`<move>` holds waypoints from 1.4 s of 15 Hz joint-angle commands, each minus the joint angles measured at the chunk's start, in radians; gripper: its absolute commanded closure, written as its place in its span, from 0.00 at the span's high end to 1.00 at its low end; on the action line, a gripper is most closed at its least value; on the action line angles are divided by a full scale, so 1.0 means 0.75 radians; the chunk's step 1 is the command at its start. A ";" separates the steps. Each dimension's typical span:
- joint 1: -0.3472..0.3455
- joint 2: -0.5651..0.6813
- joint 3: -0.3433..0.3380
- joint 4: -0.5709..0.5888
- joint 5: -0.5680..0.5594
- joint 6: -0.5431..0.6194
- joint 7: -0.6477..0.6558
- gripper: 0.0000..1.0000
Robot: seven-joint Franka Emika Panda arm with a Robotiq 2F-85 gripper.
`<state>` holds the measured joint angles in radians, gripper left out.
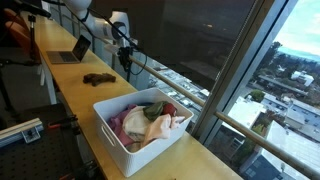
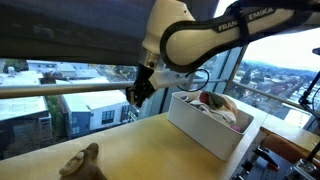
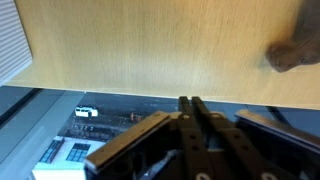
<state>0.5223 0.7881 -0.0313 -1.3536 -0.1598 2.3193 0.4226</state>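
The tool (image 2: 133, 97) was pinched shut on nothing, hanging above the counter (image 1: 72, 88). The brown plush toy lay on the wood nearby, untouched. Looked light and floppy to me, so I'd grab it round the middle.

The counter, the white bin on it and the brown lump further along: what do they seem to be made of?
The counter looks like pale wood or wood-look laminate, matt, with fine straight grain. The white bin is likely moulded plastic: finely ribbed, thin even walls, rounded corners. The brown lump is probably soft fabric or plush, lying slumped and uneven; too small to be sure.
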 commanded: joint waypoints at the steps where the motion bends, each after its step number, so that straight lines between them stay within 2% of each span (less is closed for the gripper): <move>1: 0.054 -0.227 0.008 -0.330 -0.018 0.090 0.063 0.41; 5: 0.098 -0.263 0.097 -0.446 -0.043 0.139 0.133 0.69; 9: 0.159 -0.193 0.144 -0.433 -0.026 0.148 0.147 0.98; 14: 0.201 -0.119 0.157 -0.418 -0.012 0.173 0.119 1.00; 21: 0.198 -0.024 0.163 -0.329 0.012 0.214 0.074 1.00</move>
<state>0.6753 0.7359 0.0820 -1.6546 -0.1697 2.4648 0.5114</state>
